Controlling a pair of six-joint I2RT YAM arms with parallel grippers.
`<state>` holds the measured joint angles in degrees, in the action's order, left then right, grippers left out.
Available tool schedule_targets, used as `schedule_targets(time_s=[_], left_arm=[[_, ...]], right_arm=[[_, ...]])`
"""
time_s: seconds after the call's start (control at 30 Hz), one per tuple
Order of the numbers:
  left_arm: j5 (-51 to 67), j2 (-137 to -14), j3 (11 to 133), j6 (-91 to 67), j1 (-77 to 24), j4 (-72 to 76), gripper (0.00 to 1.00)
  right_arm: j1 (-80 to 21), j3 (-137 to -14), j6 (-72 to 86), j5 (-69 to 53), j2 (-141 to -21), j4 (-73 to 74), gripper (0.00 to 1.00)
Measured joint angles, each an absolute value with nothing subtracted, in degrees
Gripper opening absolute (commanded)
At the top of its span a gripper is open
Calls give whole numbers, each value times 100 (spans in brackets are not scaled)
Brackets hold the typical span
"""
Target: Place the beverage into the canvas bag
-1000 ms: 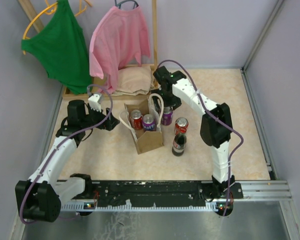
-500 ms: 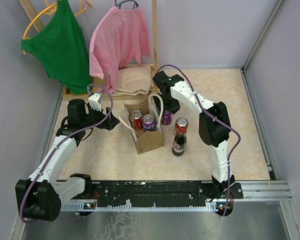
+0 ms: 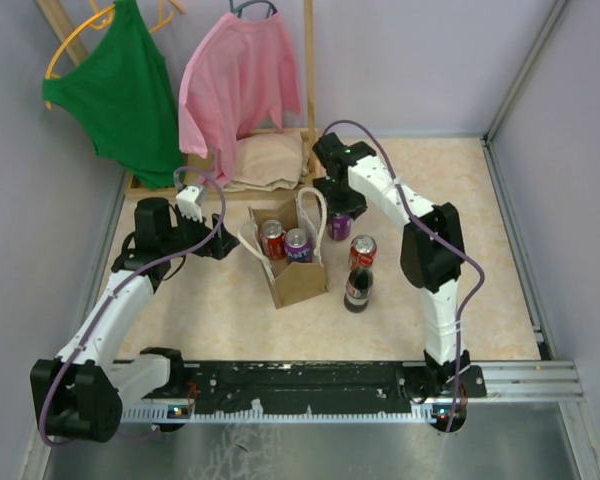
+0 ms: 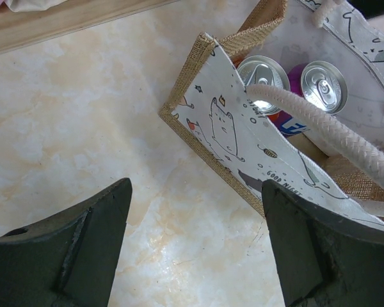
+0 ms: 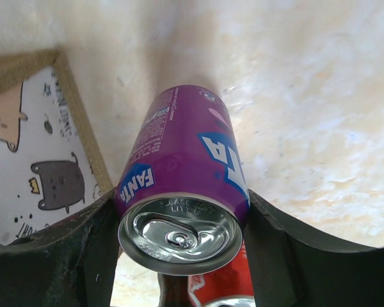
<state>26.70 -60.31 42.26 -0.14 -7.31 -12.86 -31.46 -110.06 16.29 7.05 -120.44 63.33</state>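
The canvas bag (image 3: 292, 268), tan with white loop handles, stands open at the table's middle. It holds a red can (image 3: 272, 238) and a purple-blue can (image 3: 298, 243). My right gripper (image 3: 338, 212) is shut on a purple Fanta can (image 3: 338, 228), upright just right of the bag's far corner. In the right wrist view the can (image 5: 185, 166) sits between my fingers (image 5: 83, 256), beside the bag's wall (image 5: 32, 147). My left gripper (image 3: 216, 243) is open and empty left of the bag. Its wrist view (image 4: 195, 246) shows the bag's corner (image 4: 208, 109) and both cans' tops (image 4: 262, 71).
A red can (image 3: 362, 248) and a dark cola bottle (image 3: 357, 286) stand right of the bag, close to the purple can. A wooden rack (image 3: 280, 130) at the back carries green and pink shirts and a folded beige cloth (image 3: 270, 160). Grey walls enclose the table.
My right gripper, with the purple can in it, has shifted slightly to the right and toward the back. The left arm has not moved.
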Motion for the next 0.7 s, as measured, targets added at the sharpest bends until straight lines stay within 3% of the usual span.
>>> schedule_targets(time_s=[0.43, 0.7], left_arm=[[2670, -6029, 4226, -21, -729, -1286, 88], [2670, -6014, 4228, -21, -729, -1286, 88]], right_arm=[[-2272, -12903, 1402, 602, -11504, 6329, 0], [-2475, -11966, 1619, -972, -10154, 5310, 0]])
